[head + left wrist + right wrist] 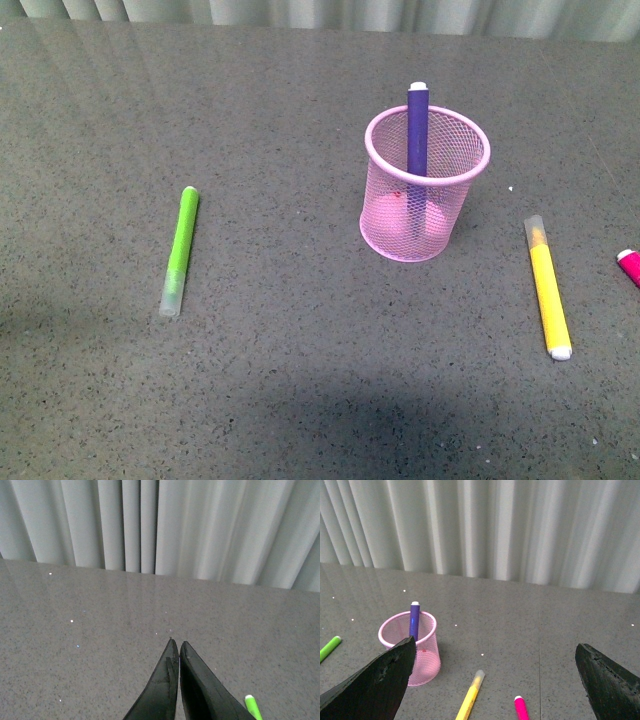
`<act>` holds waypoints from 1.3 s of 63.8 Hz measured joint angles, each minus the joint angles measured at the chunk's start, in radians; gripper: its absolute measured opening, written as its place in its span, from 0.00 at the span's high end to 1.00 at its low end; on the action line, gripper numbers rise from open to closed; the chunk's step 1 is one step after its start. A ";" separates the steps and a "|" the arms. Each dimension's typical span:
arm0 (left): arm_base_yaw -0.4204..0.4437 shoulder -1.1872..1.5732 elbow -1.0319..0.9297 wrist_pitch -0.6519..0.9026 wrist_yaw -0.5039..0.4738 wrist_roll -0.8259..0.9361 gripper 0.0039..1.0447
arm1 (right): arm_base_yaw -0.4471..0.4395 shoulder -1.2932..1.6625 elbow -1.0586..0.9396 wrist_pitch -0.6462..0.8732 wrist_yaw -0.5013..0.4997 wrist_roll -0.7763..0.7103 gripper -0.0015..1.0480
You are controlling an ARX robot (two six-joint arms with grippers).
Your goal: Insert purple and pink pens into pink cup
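Left hand: it is shut tight. Its two dark fingers press together and hold nothing. The gray table lies under it.
Right hand: it is wide open and holds nothing. Its two fingers are far apart over the table.
Pink pen: it lies flat on the table, outside the cup. It is near the right hand. In the front view only its end peeks in at the right edge.
Yellow pen: it lies flat between the pink pen and the cup. Its clear cap points away from the robot.
Cup: it stands upright on the table, a bit right of the middle.
Purple pen: it stands inside the cup with its white end up. It sticks out over the rim.
Green pen: it lies flat to the left, well apart from the cup.
Curtain: it is pale with folds and hangs behind the table.
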State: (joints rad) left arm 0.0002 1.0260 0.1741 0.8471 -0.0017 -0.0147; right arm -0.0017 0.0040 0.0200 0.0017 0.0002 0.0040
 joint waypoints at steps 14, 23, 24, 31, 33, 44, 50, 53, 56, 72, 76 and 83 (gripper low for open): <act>0.000 -0.129 -0.066 -0.066 0.001 0.003 0.98 | 0.000 0.000 0.000 0.000 0.000 0.000 0.07; 0.000 -0.222 -0.100 -0.128 0.001 0.004 0.98 | 0.000 0.000 0.000 0.000 0.000 0.000 0.07; 0.000 -0.222 -0.110 -0.118 0.001 0.004 0.98 | 0.000 0.000 0.000 0.000 0.000 0.000 0.07; 0.000 -0.257 -0.149 -0.108 0.001 0.004 0.98 | 0.000 0.000 0.000 0.000 0.000 0.000 0.07; 0.000 -0.274 -0.155 -0.128 0.001 0.004 0.98 | 0.000 0.000 0.000 0.000 0.000 0.000 0.07; 0.000 -0.392 -0.164 -0.230 0.001 0.004 0.98 | 0.000 0.000 0.000 0.000 0.000 0.000 0.07; 0.000 -0.452 -0.168 -0.285 0.001 0.004 0.98 | 0.000 0.000 0.000 0.000 0.000 0.000 0.07; 0.000 -0.478 -0.168 -0.309 0.001 0.004 0.98 | 0.000 0.000 0.000 0.000 0.000 0.000 0.07; 0.000 -0.509 -0.168 -0.338 0.001 0.004 0.98 | 0.000 0.000 0.000 0.000 0.000 0.000 0.07; 0.000 -0.629 -0.168 -0.451 0.001 0.004 0.98 | 0.000 0.000 0.000 0.000 0.000 0.000 0.07; 0.000 -0.656 -0.168 -0.477 0.001 0.004 0.98 | 0.000 0.000 0.000 0.000 0.000 0.000 0.07; 0.000 -0.695 -0.168 -0.516 0.001 0.004 0.98 | 0.000 0.000 0.000 0.000 0.000 0.000 0.07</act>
State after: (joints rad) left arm 0.0002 0.3305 0.0063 0.3313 -0.0006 -0.0105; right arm -0.0017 0.0036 0.0200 0.0017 0.0006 0.0040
